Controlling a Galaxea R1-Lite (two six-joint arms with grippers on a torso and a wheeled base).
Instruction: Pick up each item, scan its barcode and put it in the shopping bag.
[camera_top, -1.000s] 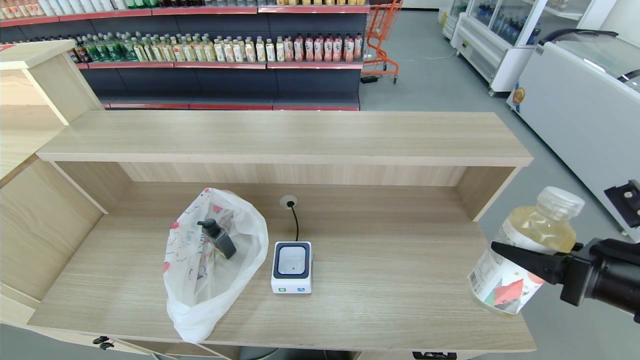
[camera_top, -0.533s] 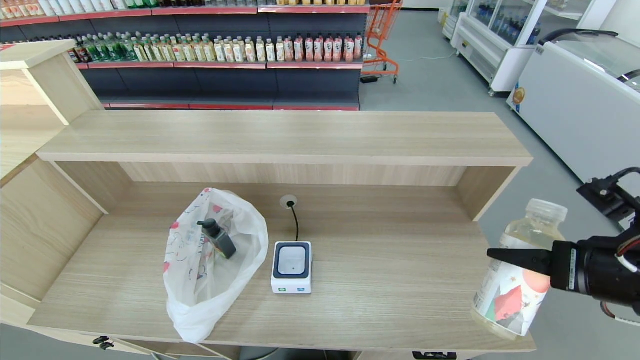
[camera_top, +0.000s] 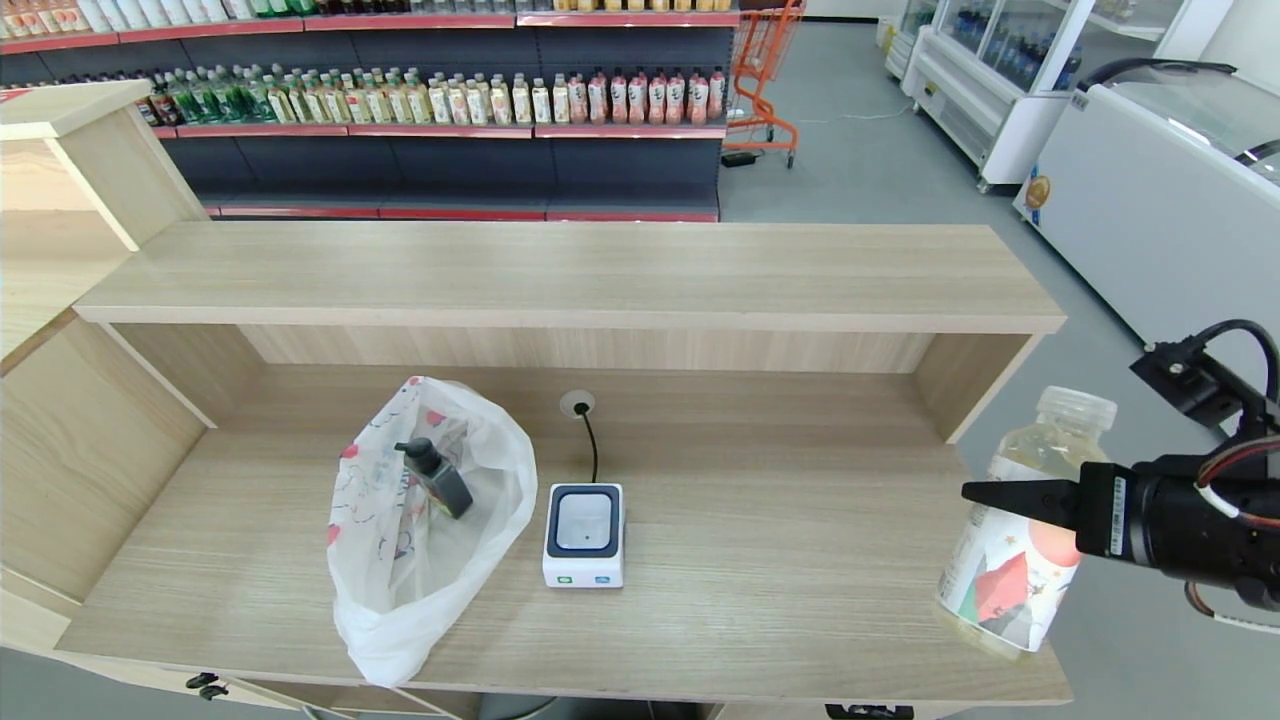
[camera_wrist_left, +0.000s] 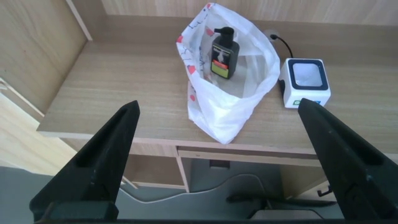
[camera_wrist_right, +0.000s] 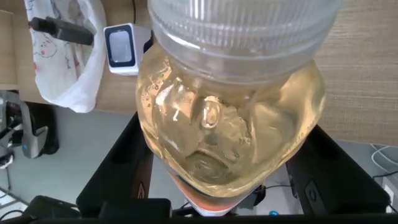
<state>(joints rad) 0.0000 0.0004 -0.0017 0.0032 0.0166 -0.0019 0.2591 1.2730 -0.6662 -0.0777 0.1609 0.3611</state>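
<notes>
Pinching a bottle of pale yellow drink (camera_top: 1020, 530) around its middle, the right tool (camera_top: 1000, 493) sits off the right end of the wooden tabletop (camera_top: 780, 560). One dark finger lies across the front of the bottle, over the upper part of its colourful label. The bottle stands nearly upright with its clear cap on top, and its base is by the tabletop's front right corner. I cannot tell whether it touches the wood. Seen from the right wrist, the bottle (camera_wrist_right: 230, 124) is wedged between the tool's two black fingers.

A white plastic shopping bag (camera_top: 430, 540) with red and blue print slumps open on the left half of the tabletop. Inside it a dark pump bottle (camera_top: 437, 480) leans, nozzle up. Just beside the bag, towards the right, is a small white barcode scanner (camera_top: 584, 533) with its window facing up. Its black cable (camera_top: 590, 445) runs back to a port in the tabletop.

The left tool (camera_wrist_left: 217, 104) hangs above and in front of the tabletop's near edge, facing the bag (camera_wrist_left: 230, 99), its fingers spread wide.
</notes>
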